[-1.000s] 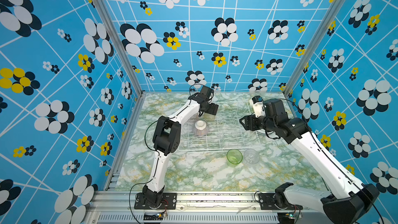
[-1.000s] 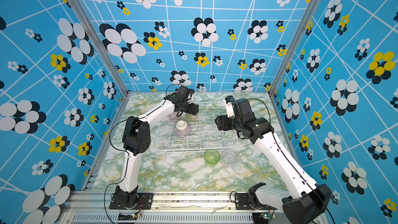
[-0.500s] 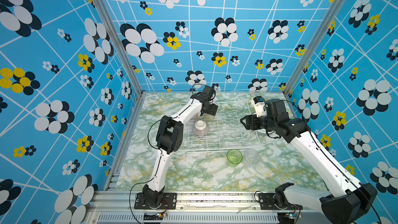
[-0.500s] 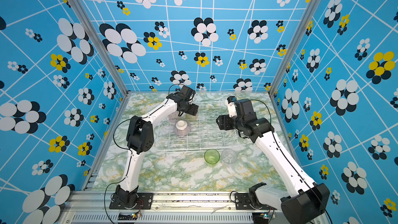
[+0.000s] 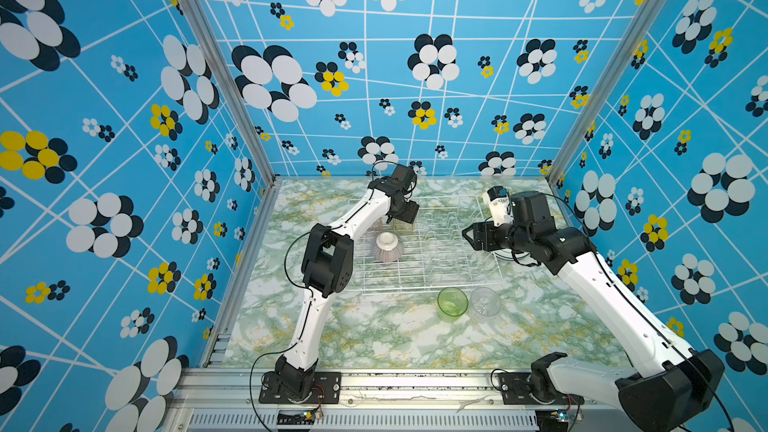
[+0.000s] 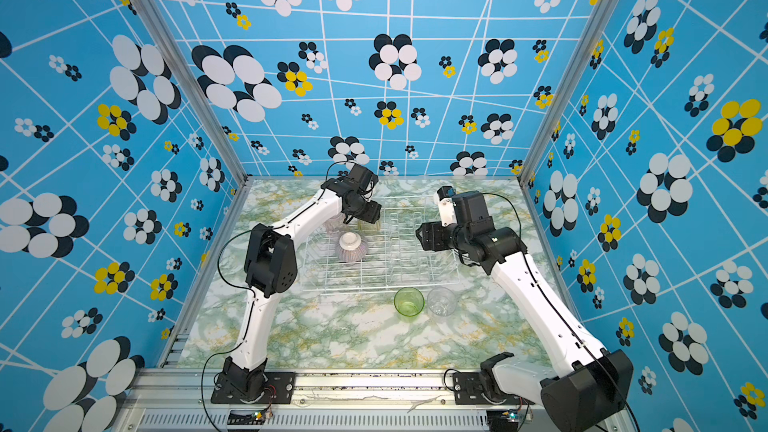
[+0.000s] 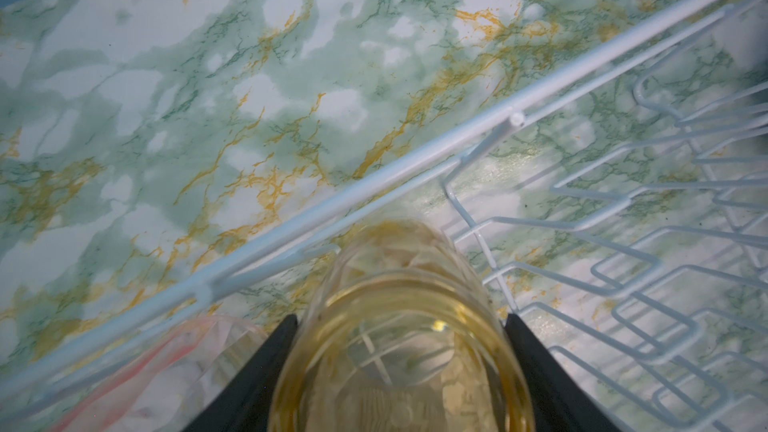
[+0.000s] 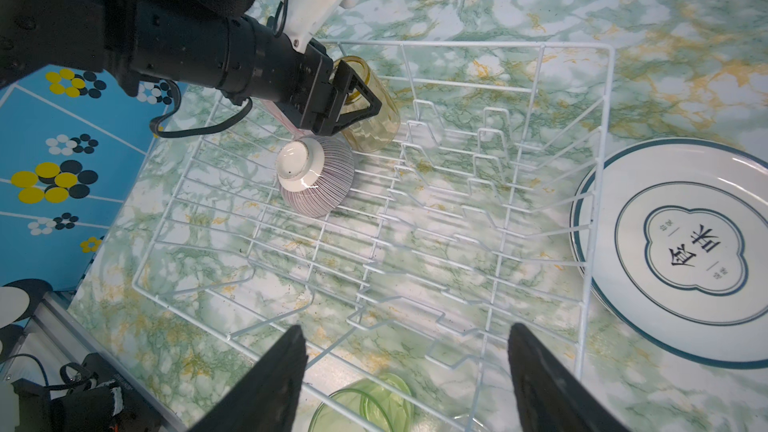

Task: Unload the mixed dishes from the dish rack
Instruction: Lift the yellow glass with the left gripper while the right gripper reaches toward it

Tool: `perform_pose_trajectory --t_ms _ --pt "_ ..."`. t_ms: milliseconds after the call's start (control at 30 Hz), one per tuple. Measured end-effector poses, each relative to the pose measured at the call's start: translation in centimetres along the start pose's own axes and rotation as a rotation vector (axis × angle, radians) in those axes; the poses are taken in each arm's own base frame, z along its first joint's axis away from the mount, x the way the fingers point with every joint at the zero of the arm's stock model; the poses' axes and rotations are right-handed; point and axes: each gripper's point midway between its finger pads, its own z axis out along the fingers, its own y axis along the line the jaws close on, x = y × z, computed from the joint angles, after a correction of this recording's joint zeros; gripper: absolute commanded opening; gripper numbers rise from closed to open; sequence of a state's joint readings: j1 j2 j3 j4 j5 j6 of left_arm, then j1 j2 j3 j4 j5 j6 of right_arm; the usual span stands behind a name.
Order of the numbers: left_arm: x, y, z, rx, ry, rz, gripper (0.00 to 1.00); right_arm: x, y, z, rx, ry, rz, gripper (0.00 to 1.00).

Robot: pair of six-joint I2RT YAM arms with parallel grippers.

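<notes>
**Left gripper** (image 7: 401, 322): closed around the yellow glass (image 8: 376, 126), with its black fingers (image 7: 270, 359) against both sides of the glass. How firmly it grips cannot be told. The glass sits in the far left corner of the dish rack (image 5: 432, 282), and the pink glass (image 6: 334, 221) is just beside it (largely hidden under the arm in both top views).

**Right gripper** (image 8: 407, 367): jaws wide apart with nothing between them, hovering above the rack's divider side.

**Also in the rack:** one striped bowl (image 5: 387, 248), upside down, near the two glasses.

**Outside the rack:**
- The green glass (image 5: 452, 303) and the clear glass (image 5: 484, 304) stand side by side on the marble table (image 5: 374, 338), just in front of the rack's near edge.
- The green-rimmed plates (image 8: 681, 243) lie stacked flat on the table just beside the rack's right end, partly under the right arm.
</notes>
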State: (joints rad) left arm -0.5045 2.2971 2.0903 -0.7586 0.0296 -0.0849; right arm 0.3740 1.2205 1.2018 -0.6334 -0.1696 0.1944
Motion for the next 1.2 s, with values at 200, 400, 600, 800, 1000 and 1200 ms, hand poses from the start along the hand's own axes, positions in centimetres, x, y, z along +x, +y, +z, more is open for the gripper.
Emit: perform_pose_trajectory --t_ms 200,400,600,800,1000,1200 --pt "0.2 -0.7 -0.3 0.045 0.011 0.002 0.47 0.1 0.1 0.2 -0.012 -0.003 0.001 0.78" --pt "1.0 -2.4 -1.5 0.152 0.033 -0.012 0.47 0.5 1.4 0.9 -0.104 0.0 0.027 0.78" --pt "1.1 -3.0 -3.9 0.25 0.021 -0.048 0.47 0.4 3.3 1.4 -0.229 -0.013 0.068 0.77" --pt "1.4 -3.1 -5.8 0.342 0.0 -0.1 0.49 0.6 4.5 2.1 -0.326 -0.018 0.116 0.77" --pt "1.6 -3.2 -7.4 0.446 -0.027 -0.159 0.52 0.7 5.4 2.8 -0.429 -0.034 0.192 0.72" --pt "1.4 -3.6 -9.6 0.536 -0.063 -0.195 0.54 0.2 6.3 3.3 -0.513 -0.05 0.245 0.53"
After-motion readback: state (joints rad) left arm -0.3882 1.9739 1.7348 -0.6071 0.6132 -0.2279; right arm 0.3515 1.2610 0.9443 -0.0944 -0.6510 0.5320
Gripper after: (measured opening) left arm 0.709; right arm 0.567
